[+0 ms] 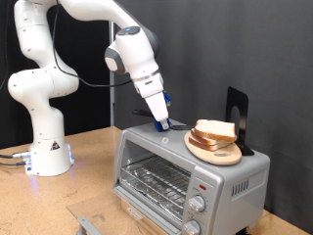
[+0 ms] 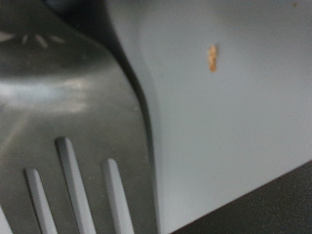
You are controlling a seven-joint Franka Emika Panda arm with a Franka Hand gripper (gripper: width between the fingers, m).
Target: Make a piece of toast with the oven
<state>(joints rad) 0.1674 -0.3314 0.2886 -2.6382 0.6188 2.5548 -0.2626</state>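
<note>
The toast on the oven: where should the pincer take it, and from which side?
Probably by the top slice's crust edges, from above. The slices lie stacked flat on a plate on the oven, a black stand close behind. The pincer is at the oven top.

The oven (image 1: 186, 174) is silver-grey all over, with a glass door folded down open, pale wire rack lines inside, a small red light on its front panel and two silvery knobs under it. The slices of toast (image 1: 216, 130) are pale cream with a tan-brown crust, sitting on a light wooden plate (image 1: 217, 150). The arm (image 1: 59, 69) is glossy white with dark joints, and the gripper (image 1: 162, 123) looks white with a bit of blue. Up close, the spatula (image 2: 68, 136) is dull dark grey with slotted stripes, and there's a tiny orange speck (image 2: 212, 58), probably a crumb, on the grey top.
</note>
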